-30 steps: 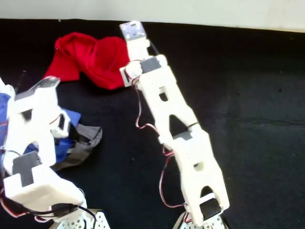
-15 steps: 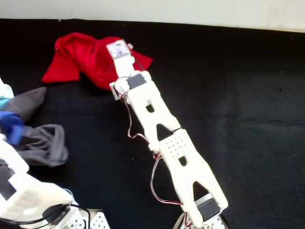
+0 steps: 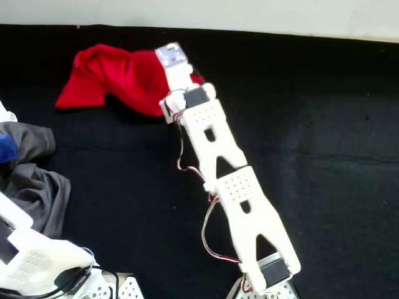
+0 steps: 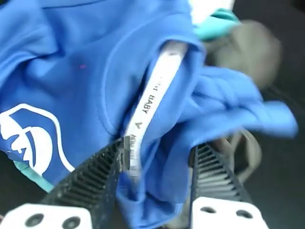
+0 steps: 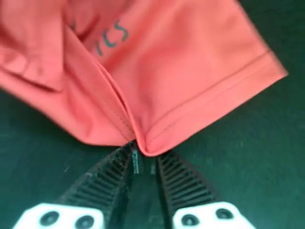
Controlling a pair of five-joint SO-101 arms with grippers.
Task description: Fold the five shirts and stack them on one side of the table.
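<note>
Overhead, the red shirt point(image 3: 112, 78) lies crumpled near the tabletop's point(image 3: 312, 124) far edge, left of middle, with the right arm stretched out to it. A grey shirt point(image 3: 34, 180) is heaped at the left edge.

Right wrist view: the right gripper point(image 5: 141, 160) pinches a folded hem corner of the red shirt, ribbed black jaws nearly together. Smooth knit, stitched hem, grey lettering.

Left wrist view: the left gripper point(image 4: 157, 157) is over the blue shirt point(image 4: 71, 71), jaws part open. White neck label point(image 4: 152, 95), white printed emblem, teal fabric point(image 4: 212, 26) behind.
</note>
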